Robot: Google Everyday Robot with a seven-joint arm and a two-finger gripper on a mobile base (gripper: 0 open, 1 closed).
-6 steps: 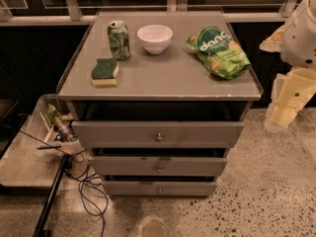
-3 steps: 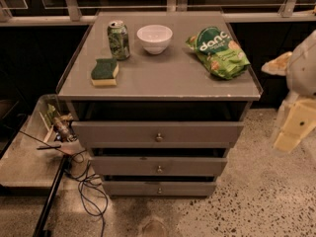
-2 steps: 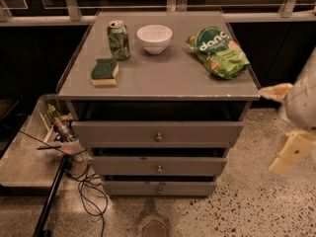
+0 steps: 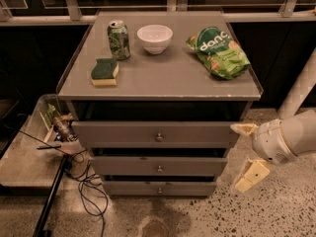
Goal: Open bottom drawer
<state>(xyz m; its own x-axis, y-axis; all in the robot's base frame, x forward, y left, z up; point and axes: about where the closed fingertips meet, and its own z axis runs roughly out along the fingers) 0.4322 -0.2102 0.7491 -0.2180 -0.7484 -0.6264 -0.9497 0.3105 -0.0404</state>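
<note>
The grey cabinet point(image 4: 158, 78) has three drawers. The bottom drawer point(image 4: 133, 187) is the lowest slim front, with a small round metal knob point(image 4: 159, 190) at its centre, and it looks pushed in. The middle drawer point(image 4: 128, 166) and the top drawer point(image 4: 118, 133) sit above it. My gripper point(image 4: 247, 152) hangs to the right of the cabinet, level with the middle drawer and apart from it. Its two cream fingers point(image 4: 252, 176) are spread wide and hold nothing.
On the cabinet top lie a green can point(image 4: 119, 39), a white bowl point(image 4: 154, 38), a green-yellow sponge point(image 4: 104, 71) and a green chip bag point(image 4: 219, 52). A low shelf with clutter point(image 4: 57, 127) and black cables point(image 4: 84, 181) is at the left. A white pipe point(image 4: 298, 90) stands at the right.
My gripper has moved down, from beside the cabinet top to beside the drawers. The drawers have not moved.
</note>
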